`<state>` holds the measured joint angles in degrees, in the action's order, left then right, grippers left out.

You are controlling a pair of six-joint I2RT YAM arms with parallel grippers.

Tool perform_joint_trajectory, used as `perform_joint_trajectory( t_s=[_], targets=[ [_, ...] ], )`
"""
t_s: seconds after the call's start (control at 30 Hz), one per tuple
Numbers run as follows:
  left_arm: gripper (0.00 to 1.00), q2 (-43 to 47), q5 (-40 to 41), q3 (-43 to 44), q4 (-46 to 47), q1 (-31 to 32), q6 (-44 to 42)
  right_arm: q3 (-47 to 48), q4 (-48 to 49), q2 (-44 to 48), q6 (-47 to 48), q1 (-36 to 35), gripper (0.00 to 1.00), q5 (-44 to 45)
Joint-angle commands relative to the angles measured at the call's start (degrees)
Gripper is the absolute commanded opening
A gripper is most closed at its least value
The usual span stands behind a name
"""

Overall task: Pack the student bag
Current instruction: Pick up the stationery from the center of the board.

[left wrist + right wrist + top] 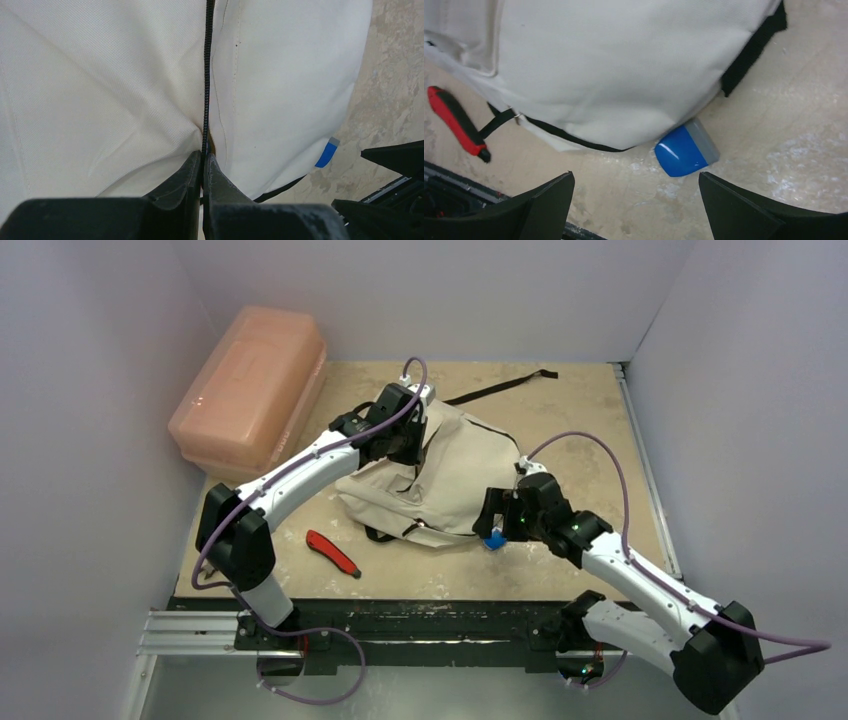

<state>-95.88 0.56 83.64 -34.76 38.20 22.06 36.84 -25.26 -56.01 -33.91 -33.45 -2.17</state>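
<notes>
Left hand [204, 159] right up at the lens, fingers pressed together, pinching the black zipper line [206, 75] of the student bag [100, 90]. That bag lies slumped in the middle of the desk [590, 420], between the two arms. Right hand [635, 176] hangs spread wide, nothing in it, just above a small blue-and-grey object [685, 150] tucked against the bag's lower edge. Red-handled cutter [332, 553] lies loose near the left arm. By my reckoning, packing is early: two items outside, nothing visibly in, and I can't tell whether the zipper is open.
</notes>
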Motion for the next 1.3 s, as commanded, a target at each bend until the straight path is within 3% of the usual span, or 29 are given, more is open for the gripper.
perform_joint_trajectory(
  t_s=[0.0,0.37,0.73,0.97,1.1,1.17,1.27],
  targets=[
    [0.00,-0.2,-3.0,-0.2,2.5,-0.2,1.6,-4.3,2.0,2.2,-5.7,0.1,0.99,9.8],
    [0.00,0.1,-3.4,-0.1,1.7,-0.2,0.9,-5.0,13.0,-13.3,-2.0,-0.9,0.99,7.8],
    [0.00,1.2,-2.9,-1.6,1.4,-0.3,0.3,-3.5,11.2,-17.6,-6.1,-14.1,0.96,13.4],
    [0.00,1.1,-3.0,-1.5,1.3,-0.3,0.2,-0.8,7.5,-20.9,-7.0,-20.9,0.84,18.0],
    [0.00,0.9,-3.0,-1.2,1.1,-0.4,0.1,-1.1,5.5,-21.0,-8.3,-22.7,0.66,19.0],
    [0.00,0.7,-3.0,-1.1,1.2,-0.6,0.2,-1.7,4.6,-20.1,-9.0,-23.7,0.67,19.5],
    [0.00,0.5,-3.3,-0.9,1.1,-0.7,0.2,-2.6,3.2,-18.3,-9.6,-25.1,0.78,19.1]
  ],
)
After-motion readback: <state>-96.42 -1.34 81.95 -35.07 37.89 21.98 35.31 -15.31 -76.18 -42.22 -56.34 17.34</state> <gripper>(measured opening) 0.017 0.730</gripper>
